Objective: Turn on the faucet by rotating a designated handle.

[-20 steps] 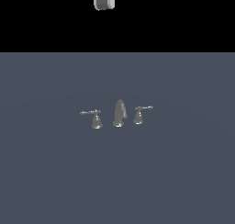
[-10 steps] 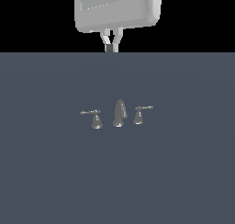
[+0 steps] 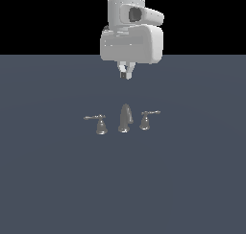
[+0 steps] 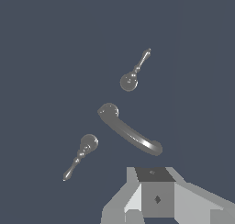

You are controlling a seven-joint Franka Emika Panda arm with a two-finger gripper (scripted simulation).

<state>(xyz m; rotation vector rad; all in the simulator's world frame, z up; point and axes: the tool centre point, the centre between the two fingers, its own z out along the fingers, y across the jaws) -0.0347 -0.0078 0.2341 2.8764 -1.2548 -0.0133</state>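
Note:
The small shiny grey faucet stands on the dark grey floor, with its tall curved spout (image 3: 125,118) in the middle. The handle (image 3: 145,120) with its thin lever pointing to the exterior view's right stands just right of the spout. Its mirrored twin (image 3: 100,125) stands left of the spout. My gripper (image 3: 125,75) hangs above the spout, clear of the faucet, with its fingers together and nothing in them. In the wrist view the spout (image 4: 131,133) lies between two lever handles, one on each side (image 4: 133,76) (image 4: 81,153). I cannot tell which is which there. The gripper (image 4: 155,182) shows below them.
The white arm (image 3: 130,34) comes down from the top of the exterior view. The flat dark grey floor (image 3: 57,180) spreads all around the faucet, with no other objects on it.
The arm has come down into view. The gripper has dropped from the top edge of the exterior view to a short way above the spout. The faucet has not moved.

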